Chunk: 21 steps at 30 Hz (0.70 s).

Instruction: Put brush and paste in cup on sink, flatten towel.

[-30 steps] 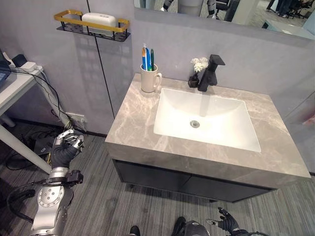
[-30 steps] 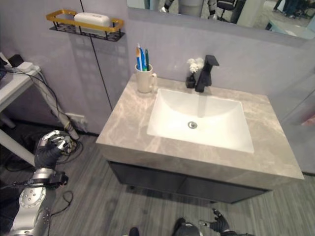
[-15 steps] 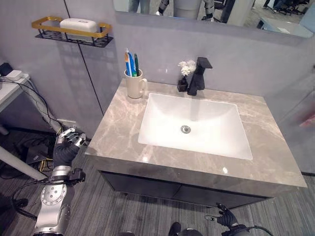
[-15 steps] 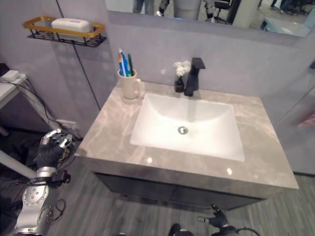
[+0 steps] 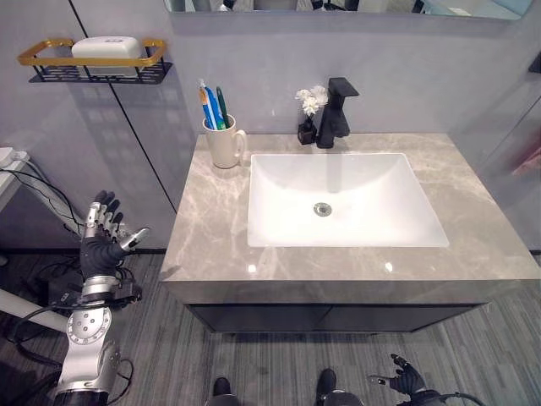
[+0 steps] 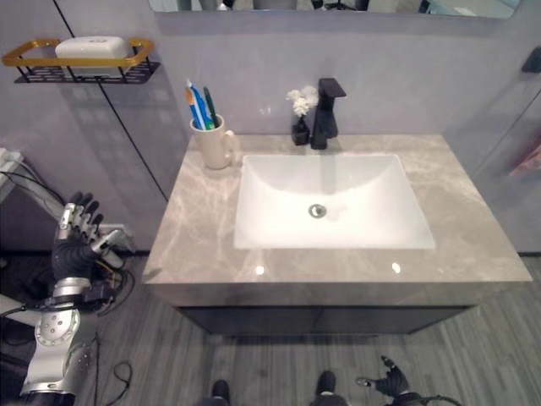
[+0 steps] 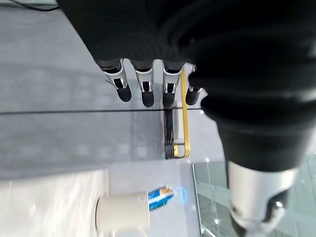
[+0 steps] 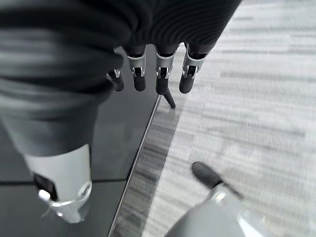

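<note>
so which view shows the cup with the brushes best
The left eye view: the cup stands whole and unblocked on the back left corner of the counter, its brushes sticking up. The right eye view shows it much the same. The left wrist view catches it small, beyond the left hand.

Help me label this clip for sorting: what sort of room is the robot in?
Most likely a bathroom, or a mock-up of one: a marble-look vanity counter with a white basin and black faucet, plus a mug holding toothbrushes.
</note>
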Available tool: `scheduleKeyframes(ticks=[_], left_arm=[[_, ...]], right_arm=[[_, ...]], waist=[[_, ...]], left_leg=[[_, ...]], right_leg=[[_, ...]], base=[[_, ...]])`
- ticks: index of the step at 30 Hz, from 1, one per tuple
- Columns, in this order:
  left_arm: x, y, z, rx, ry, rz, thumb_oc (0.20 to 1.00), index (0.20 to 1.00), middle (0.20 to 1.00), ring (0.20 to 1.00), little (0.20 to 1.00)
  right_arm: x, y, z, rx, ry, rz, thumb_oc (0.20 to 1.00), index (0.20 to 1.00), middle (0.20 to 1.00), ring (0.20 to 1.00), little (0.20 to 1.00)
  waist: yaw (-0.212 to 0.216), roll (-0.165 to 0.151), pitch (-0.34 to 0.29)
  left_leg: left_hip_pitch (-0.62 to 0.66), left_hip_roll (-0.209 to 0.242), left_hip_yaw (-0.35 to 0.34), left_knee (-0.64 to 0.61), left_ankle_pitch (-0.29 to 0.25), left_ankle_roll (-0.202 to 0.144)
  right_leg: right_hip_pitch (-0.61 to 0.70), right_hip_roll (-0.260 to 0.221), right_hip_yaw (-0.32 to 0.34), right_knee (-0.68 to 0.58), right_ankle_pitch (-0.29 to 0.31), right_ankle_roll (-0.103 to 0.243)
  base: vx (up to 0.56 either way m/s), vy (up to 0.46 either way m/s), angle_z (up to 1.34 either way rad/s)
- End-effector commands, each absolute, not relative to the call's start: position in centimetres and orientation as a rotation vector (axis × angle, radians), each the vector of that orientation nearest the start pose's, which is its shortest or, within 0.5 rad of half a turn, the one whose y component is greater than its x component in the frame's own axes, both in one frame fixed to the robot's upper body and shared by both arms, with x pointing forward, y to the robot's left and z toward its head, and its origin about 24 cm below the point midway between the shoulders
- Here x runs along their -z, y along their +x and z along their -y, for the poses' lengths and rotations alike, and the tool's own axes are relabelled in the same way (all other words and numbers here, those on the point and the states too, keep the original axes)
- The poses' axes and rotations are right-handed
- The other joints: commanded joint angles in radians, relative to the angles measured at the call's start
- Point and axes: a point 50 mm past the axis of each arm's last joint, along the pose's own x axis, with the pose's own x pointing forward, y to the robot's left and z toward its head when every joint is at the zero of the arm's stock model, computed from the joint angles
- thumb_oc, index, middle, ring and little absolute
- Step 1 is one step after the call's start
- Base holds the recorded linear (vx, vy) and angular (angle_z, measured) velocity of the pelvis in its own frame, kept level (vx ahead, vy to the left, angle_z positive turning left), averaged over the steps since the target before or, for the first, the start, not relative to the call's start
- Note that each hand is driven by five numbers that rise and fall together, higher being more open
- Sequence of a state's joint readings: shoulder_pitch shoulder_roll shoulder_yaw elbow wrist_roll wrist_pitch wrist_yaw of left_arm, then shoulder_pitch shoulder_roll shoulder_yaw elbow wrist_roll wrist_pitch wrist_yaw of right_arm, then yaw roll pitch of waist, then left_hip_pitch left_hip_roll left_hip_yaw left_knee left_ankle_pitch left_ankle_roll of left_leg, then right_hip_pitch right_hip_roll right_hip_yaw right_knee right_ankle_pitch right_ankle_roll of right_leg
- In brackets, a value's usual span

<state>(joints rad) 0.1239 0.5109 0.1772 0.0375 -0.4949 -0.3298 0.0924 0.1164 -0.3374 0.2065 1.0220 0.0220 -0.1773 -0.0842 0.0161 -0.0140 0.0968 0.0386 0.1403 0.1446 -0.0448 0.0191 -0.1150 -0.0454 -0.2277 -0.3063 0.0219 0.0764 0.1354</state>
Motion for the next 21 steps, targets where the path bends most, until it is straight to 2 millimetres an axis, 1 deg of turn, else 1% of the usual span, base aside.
scheduleKeyframes(ticks=[1,2,3,4,5,6,7,8,9,10,12,13,14,15,16,18,20,21], left_arm=[[-11.0,22.1,-30.1,-0.288,0.062,0.383,0.460,0.460,0.460,0.460,0.460],[-10.6,22.3,-30.2,-0.294,0.037,0.365,0.200,0.200,0.200,0.200,0.200],[-10.6,22.8,-30.3,-0.292,0.019,0.359,0.200,0.200,0.200,0.200,0.200],[-10.6,22.8,-30.3,-0.291,0.019,0.359,0.200,0.200,0.200,0.200,0.200],[-10.8,23.7,-30.3,-0.287,0.000,0.348,0.200,0.200,0.200,0.200,0.200],[-11.0,24.1,-30.3,-0.282,0.005,0.349,0.200,0.200,0.200,0.200,0.200],[-11.1,24.9,-30.8,-0.288,0.014,0.333,0.200,0.200,0.200,0.200,0.200],[-11.3,25.1,-31.1,-0.290,0.032,0.327,0.200,0.200,0.200,0.200,0.200],[-11.7,25.8,-31.6,-0.301,0.060,0.314,0.200,0.200,0.200,0.200,0.200],[-11.7,25.9,-31.6,-0.300,0.060,0.315,0.200,0.200,0.200,0.200,0.200],[-12.2,26.4,-32.3,-0.315,0.093,0.310,0.200,0.200,0.200,0.200,0.200],[-13.0,27.4,-33.0,-0.334,0.139,0.304,0.200,0.200,0.200,0.200,0.200],[-13.0,27.5,-33.0,-0.333,0.140,0.305,0.200,0.200,0.200,0.200,0.200],[-13.7,28.4,-33.7,-0.361,0.190,0.292,0.200,0.200,0.200,0.200,0.200],[-13.8,28.4,-33.7,-0.359,0.190,0.294,0.200,0.200,0.200,0.200,0.200],[-15.1,29.5,-34.4,-0.390,0.247,0.292,0.200,0.200,0.200,0.200,0.200],[-16.0,30.3,-34.7,-0.405,0.253,0.297,0.200,0.200,0.200,0.200,0.200],[-17.2,31.0,-35.1,-0.426,0.260,0.309,0.200,0.200,0.200,0.200,0.200]], right_arm=[[13.0,12.9,24.6,-0.018,-0.448,-0.851,1.000,1.000,1.000,1.000,1.000],[13.0,12.9,24.2,-0.037,-0.450,-0.849,1.000,1.000,1.000,1.000,1.000],[12.9,13.1,23.9,-0.059,-0.448,-0.834,1.000,1.000,1.000,1.000,1.000],[12.9,13.1,23.9,-0.058,-0.447,-0.834,1.000,1.000,1.000,1.000,1.000],[12.7,13.3,23.6,-0.074,-0.443,-0.818,1.000,1.000,1.000,1.000,1.000],[12.7,13.3,23.4,-0.079,-0.442,-0.814,1.000,1.000,1.000,1.000,1.000],[12.7,13.2,23.4,-0.089,-0.443,-0.815,1.000,1.000,1.000,1.000,1.000],[12.7,13.0,23.4,-0.093,-0.443,-0.822,1.000,1.000,1.000,1.000,1.000],[12.7,12.8,23.4,-0.098,-0.440,-0.822,1.000,1.000,1.000,1.000,1.000],[12.7,12.8,23.4,-0.098,-0.440,-0.822,1.000,1.000,1.000,1.000,1.000],[12.7,12.7,23.6,-0.089,-0.435,-0.824,1.000,1.000,1.000,1.000,1.000],[12.8,12.6,23.7,-0.090,-0.439,-0.833,1.000,1.000,1.000,1.000,1.000],[12.8,12.6,23.7,-0.089,-0.438,-0.833,1.000,1.000,1.000,1.000,1.000],[12.8,12.6,23.9,-0.091,-0.446,-0.836,1.000,1.000,1.000,1.000,1.000],[12.8,12.6,23.9,-0.090,-0.445,-0.835,1.000,1.000,1.000,1.000,1.000],[12.6,12.9,24.2,-0.075,-0.444,-0.829,1.000,1.000,1.000,1.000,1.000],[12.5,13.0,24.1,-0.075,-0.440,-0.823,1.000,1.000,1.000,1.000,1.000],[12.3,13.5,24.1,-0.079,-0.440,-0.808,1.000,1.000,1.000,1.000,1.000]], waist=[[-0.007,0.009,0.004],[-0.010,0.009,0.004],[-0.018,0.007,0.005],[-0.017,0.007,0.005],[-0.029,0.006,0.010],[-0.033,0.005,0.013],[-0.042,0.003,0.018],[-0.047,0.001,0.021],[-0.061,-0.003,0.026],[-0.060,-0.004,0.026],[-0.071,-0.006,0.030],[-0.084,-0.009,0.030],[-0.083,-0.009,0.030],[-0.098,-0.011,0.031],[-0.096,-0.012,0.031],[-0.110,-0.010,0.038],[-0.118,-0.008,0.045],[-0.126,-0.007,0.056]], left_leg=[[-0.007,-0.026,0.007,-0.038,0.038,0.040],[-0.001,-0.036,0.014,-0.042,0.031,0.049],[0.004,-0.050,0.024,-0.043,0.021,0.061],[0.004,-0.051,0.025,-0.043,0.020,0.061],[0.008,-0.058,0.036,-0.043,0.014,0.068],[0.009,-0.061,0.040,-0.043,0.012,0.070],[0.009,-0.064,0.048,-0.043,0.009,0.074],[0.011,-0.064,0.054,-0.043,0.006,0.075],[0.005,-0.063,0.062,-0.043,0.008,0.072],[0.004,-0.063,0.063,-0.043,0.008,0.072],[-0.007,-0.060,0.067,-0.043,0.010,0.068],[-0.016,-0.057,0.071,-0.043,0.012,0.065],[-0.017,-0.057,0.071,-0.043,0.012,0.065],[-0.024,-0.056,0.077,-0.043,0.012,0.063],[-0.025,-0.056,0.077,-0.043,0.012,0.063],[-0.036,-0.052,0.082,-0.043,0.016,0.059],[-0.043,-0.048,0.083,-0.043,0.019,0.057],[-0.049,-0.045,0.084,-0.043,0.022,0.056]], right_leg=[[0.069,-0.066,0.024,0.040,0.035,0.078],[0.065,-0.074,0.029,0.040,0.042,0.086],[0.060,-0.083,0.038,0.042,0.058,0.096],[0.059,-0.083,0.039,0.042,0.058,0.096],[0.051,-0.091,0.047,0.043,0.074,0.105],[0.047,-0.093,0.052,0.043,0.081,0.108],[0.040,-0.095,0.058,0.040,0.090,0.113],[0.038,-0.096,0.059,0.038,0.094,0.116],[0.032,-0.094,0.062,0.032,0.102,0.119],[0.031,-0.094,0.062,0.032,0.102,0.119],[0.018,-0.095,0.064,0.025,0.111,0.123],[0.008,-0.095,0.065,0.016,0.119,0.126],[0.008,-0.095,0.065,0.015,0.120,0.126],[0.003,-0.093,0.066,0.002,0.126,0.126],[0.002,-0.093,0.066,0.002,0.126,0.126],[-0.011,-0.090,0.069,-0.005,0.134,0.126],[-0.019,-0.088,0.071,-0.007,0.134,0.126],[-0.028,-0.086,0.075,-0.007,0.135,0.126]], base=[[0.06,0.194,-0.22],[0.08,0.198,-0.25],[0.07,0.156,-0.22],[0.08,0.159,-0.29],[0.05,0.102,-0.16],[0.08,0.135,-0.19],[0.06,0.072,-0.19],[0.07,0.045,-0.21],[0.04,0.010,-0.22],[0.02,-0.011,-0.17],[0.01,-0.021,-0.14],[0.02,-0.023,-0.14],[0.04,-0.039,-0.17],[0.02,-0.020,-0.16],[0.04,-0.036,-0.19],[0.03,-0.026,-0.09],[0.01,-0.018,-0.02],[0.01,-0.038,-0.01]])
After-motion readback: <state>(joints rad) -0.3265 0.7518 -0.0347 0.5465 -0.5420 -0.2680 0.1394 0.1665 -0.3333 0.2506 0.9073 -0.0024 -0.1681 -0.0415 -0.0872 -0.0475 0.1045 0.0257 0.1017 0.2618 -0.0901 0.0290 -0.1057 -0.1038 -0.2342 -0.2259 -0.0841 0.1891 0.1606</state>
